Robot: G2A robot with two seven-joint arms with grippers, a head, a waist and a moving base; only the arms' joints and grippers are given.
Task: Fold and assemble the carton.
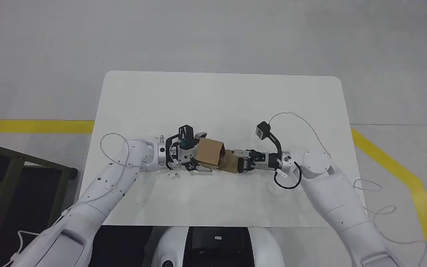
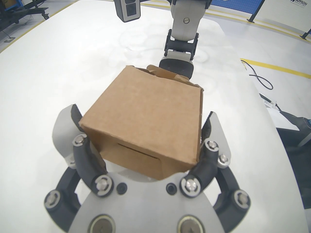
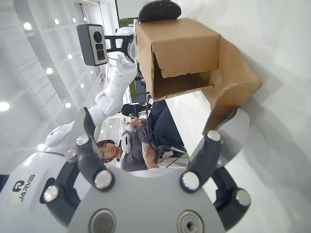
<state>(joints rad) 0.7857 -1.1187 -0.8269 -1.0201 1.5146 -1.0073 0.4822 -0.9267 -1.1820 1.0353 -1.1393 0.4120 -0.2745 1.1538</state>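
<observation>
Here, left pincer (image 2: 143,118) clamps the brown carton (image 2: 145,103); right pincer (image 3: 161,115) gapes wide, one finger (image 3: 237,122) seemingly touching its flap (image 3: 233,73).

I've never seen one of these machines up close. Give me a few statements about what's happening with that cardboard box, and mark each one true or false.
1. The table under the carton is white. True.
2. The left gripper grips the carton from both sides. True.
3. The right gripper is clamped shut. False: it is spread wide open.
4. The carton's end facing the right gripper is closed up. False: it is open, with a flap sticking out toward that gripper.
5. Two cartons are on the table. False: there is just one.
</observation>
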